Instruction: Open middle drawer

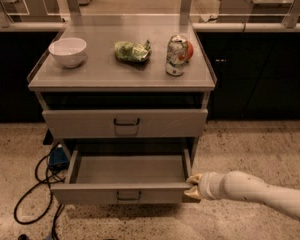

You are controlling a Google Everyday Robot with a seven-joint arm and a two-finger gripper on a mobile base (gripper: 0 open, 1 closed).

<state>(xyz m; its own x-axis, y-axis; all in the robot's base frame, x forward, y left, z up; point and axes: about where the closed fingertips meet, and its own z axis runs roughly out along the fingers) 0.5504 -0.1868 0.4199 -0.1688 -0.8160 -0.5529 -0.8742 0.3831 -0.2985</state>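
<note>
Grey all over. Shows the middle drawer (90,194) pulled well out, low on the cabinet, under the closed upper drawer (80,124). Puts the gripper (192,188) at its right front corner, touching; grip state impossible to make out. Holds, up on the counter (100,76), a white bowl (67,51), green packet (132,51) and can (177,56).

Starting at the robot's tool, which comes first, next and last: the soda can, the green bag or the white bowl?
The tool is down low, at the right front corner of the open middle drawer.
1. soda can, right side of the tabletop.
2. green bag, middle of the tabletop.
3. white bowl, left side of the tabletop.
</note>
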